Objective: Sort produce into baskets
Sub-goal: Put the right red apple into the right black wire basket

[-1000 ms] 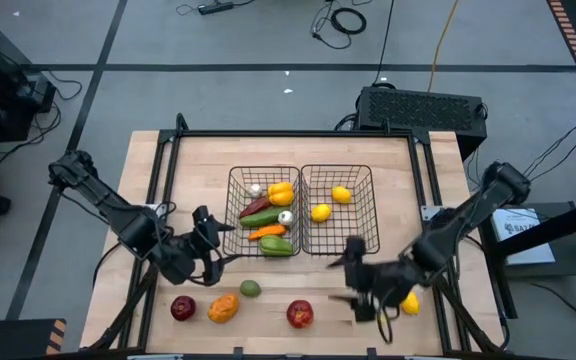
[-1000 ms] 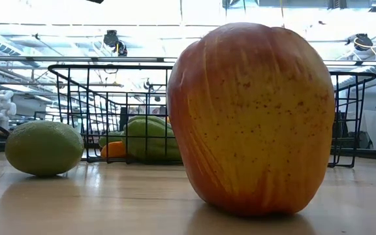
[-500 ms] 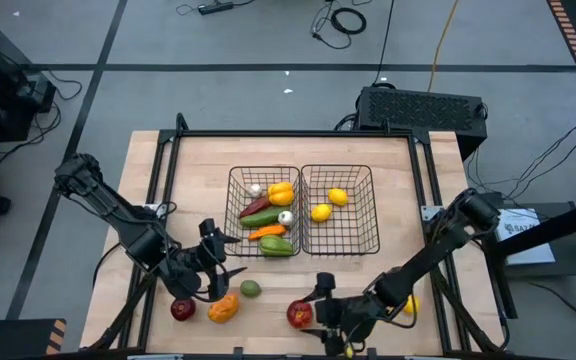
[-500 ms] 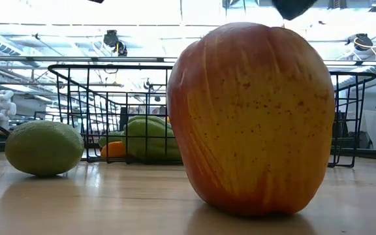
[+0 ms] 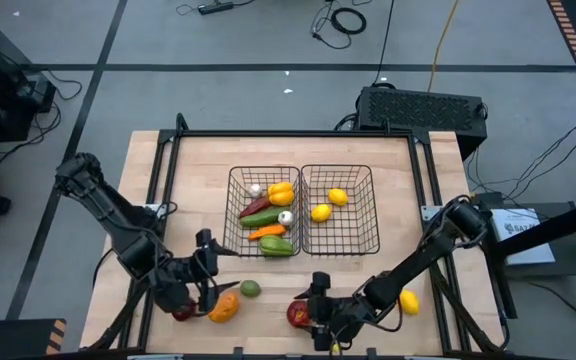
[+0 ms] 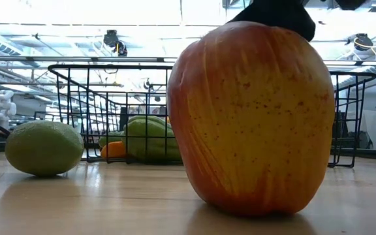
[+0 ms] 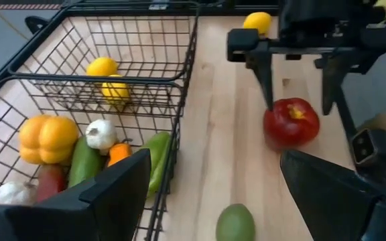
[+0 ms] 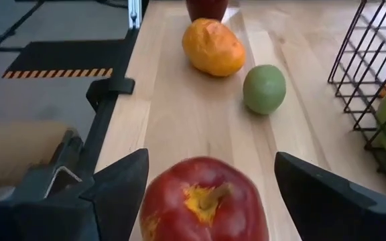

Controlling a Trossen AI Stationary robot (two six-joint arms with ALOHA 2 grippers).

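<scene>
The right pincer (image 5: 316,310) hangs low at the near edge of the worktop (image 5: 198,160), fingers spread wide on either side of a red apple (image 5: 299,314) that sits on the wood, not yet gripped. The left pincer (image 5: 206,287) is also released, poised near an orange fruit (image 5: 224,307) and a dark red apple (image 5: 181,309), with a green lime (image 5: 251,289) just beside. 2 wire baskets (image 5: 340,230) stand side by side: the left holds peppers (image 5: 280,192), cucumber and garlic, the right holds 2 lemons (image 5: 320,212). Another lemon (image 5: 408,302) lies near the right arm.
</scene>
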